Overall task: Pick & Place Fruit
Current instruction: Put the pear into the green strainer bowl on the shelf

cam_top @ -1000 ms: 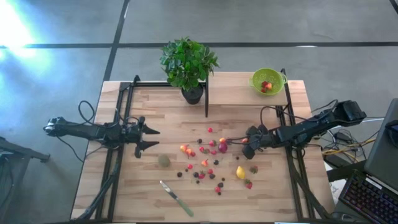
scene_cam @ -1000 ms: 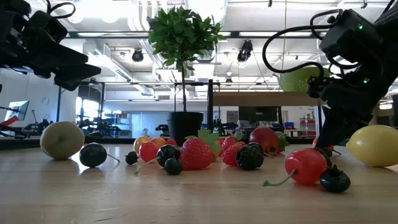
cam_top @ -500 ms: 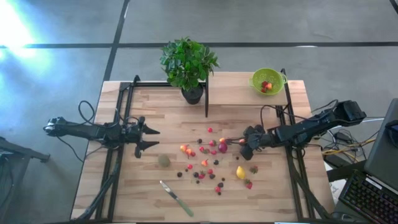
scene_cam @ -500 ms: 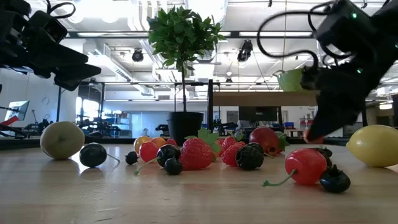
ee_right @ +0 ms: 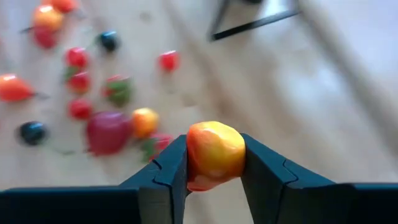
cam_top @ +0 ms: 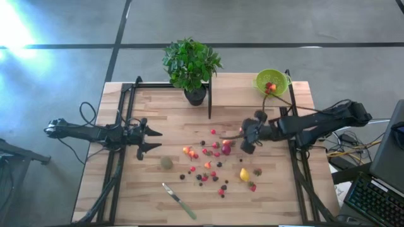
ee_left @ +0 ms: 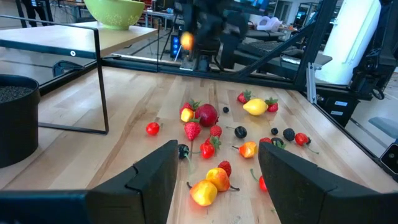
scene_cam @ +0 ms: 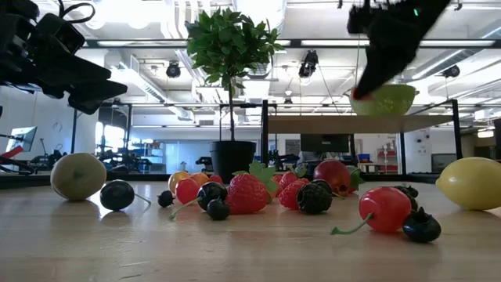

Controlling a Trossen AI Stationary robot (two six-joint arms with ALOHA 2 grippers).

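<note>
Many small toy fruits (cam_top: 211, 161) lie scattered on the wooden table's middle, with a yellow lemon (cam_top: 243, 174) and a dull-green ball (cam_top: 166, 162) among them. My right gripper (cam_top: 247, 139) hangs above the right side of the scatter, shut on an orange-yellow fruit (ee_right: 214, 152). That fruit also shows in the left wrist view as an orange fruit (ee_left: 185, 41) high over the table. My left gripper (cam_top: 154, 139) waits open at the table's left, touching nothing. A lime-green bowl (cam_top: 271, 82) on the far-right raised shelf holds red fruits. My right gripper pinches the orange-yellow fruit by its two opposite sides (ee_right: 191, 155) between its two fingers. The fingers slant downward from the table's right side. The fruit is lifted clear of the table, high above the other fruits.
A potted plant (cam_top: 191, 66) stands at the far middle beside a black frame post (cam_top: 209, 101). A green-handled knife (cam_top: 178, 200) lies near the front edge. The wooden shelf (cam_top: 240, 94) carries the bowl. Bare wood lies along the table's near right.
My right gripper has risen well above the table with the orange-yellow fruit between its fingers, drifting slightly toward the far edge, and its wrist has rolled. The fruit has gone from table height to well above the scatter. The other fruits have stayed put.
</note>
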